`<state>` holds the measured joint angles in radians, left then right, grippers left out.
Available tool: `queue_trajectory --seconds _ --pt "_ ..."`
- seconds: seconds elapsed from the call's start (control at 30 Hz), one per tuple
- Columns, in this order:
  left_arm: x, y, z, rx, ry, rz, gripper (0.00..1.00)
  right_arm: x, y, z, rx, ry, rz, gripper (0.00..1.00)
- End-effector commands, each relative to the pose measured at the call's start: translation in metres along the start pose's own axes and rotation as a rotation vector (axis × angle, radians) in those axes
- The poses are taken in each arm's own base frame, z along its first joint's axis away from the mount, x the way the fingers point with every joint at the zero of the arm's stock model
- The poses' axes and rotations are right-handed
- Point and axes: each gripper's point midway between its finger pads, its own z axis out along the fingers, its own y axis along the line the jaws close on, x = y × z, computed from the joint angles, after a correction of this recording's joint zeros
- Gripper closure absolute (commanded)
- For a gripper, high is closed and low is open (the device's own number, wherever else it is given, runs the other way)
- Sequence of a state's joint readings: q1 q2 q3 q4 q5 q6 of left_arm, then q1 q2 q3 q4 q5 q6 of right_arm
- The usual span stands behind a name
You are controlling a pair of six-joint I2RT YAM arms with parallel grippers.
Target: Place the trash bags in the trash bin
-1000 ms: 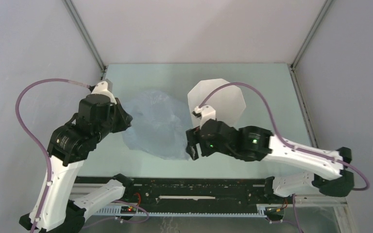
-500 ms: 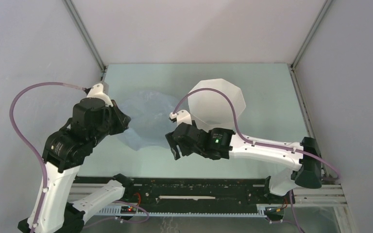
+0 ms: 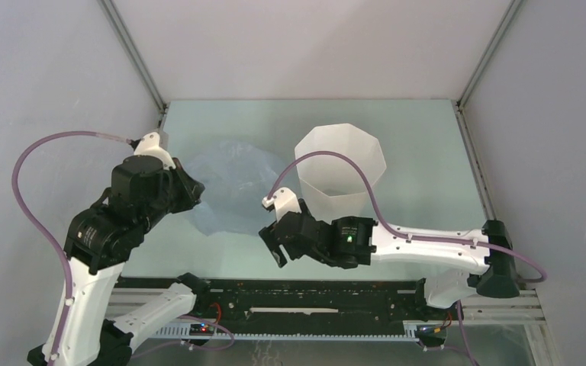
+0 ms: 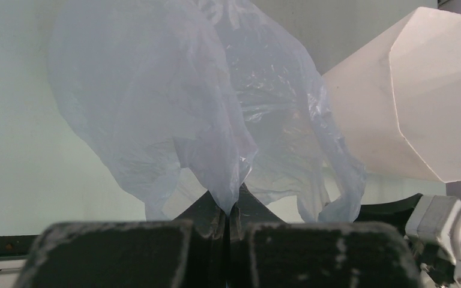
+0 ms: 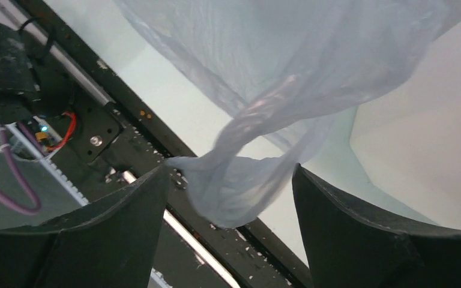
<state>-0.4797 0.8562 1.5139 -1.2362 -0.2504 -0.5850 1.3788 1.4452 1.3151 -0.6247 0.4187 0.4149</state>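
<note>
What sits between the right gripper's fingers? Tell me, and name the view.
A twisted tail of the trash bag hangs in the gap between the open right gripper's fingers, with neither finger closed on it. The right wrist view shows this.

Bin (image 3: 340,164) base behind R arm (image 3: 427,238), bag (image 5: 288,54) top cut off

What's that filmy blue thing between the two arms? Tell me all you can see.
A thin, see-through pale-blue plastic bag, wrinkled and glossy, in loose folds left of the white bin. The left pincer is shut on one edge. A twisted tail droops between the open fingers of the right pincer, unclamped. None of it is in the bin.
</note>
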Motion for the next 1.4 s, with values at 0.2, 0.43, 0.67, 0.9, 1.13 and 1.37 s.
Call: queue_trajectory --seconds 0.2,0.43,0.67,0.9,1.13,1.37 --pt "-0.010 -0.010 -0.009 0.049 -0.027 -0.025 1.00 -0.020 -0.047 0.035 0.188 -0.083 0.075 0.20" --pt "-0.030 -0.026 -0.045 0.217 -0.164 -0.043 1.00 -0.058 0.003 0.039 -0.210 -0.079 0.091 0.99" --pt "-0.089 -0.105 -0.126 0.697 -0.375 -0.027 1.00 -0.160 0.026 -0.094 -0.549 -0.257 0.017 1.00" --pt "-0.151 -0.196 -0.196 1.209 -0.427 -0.161 1.00 -0.193 -0.001 -0.197 -0.644 -0.426 0.104 1.00" --pt "-0.166 -0.285 -0.196 1.380 -0.313 -0.149 1.00 -0.177 -0.078 -0.255 -0.411 -0.550 0.207 1.00" --pt "-0.160 -0.352 -0.168 1.423 -0.231 -0.137 1.00 -0.131 -0.119 -0.276 -0.270 -0.504 0.283 1.00"
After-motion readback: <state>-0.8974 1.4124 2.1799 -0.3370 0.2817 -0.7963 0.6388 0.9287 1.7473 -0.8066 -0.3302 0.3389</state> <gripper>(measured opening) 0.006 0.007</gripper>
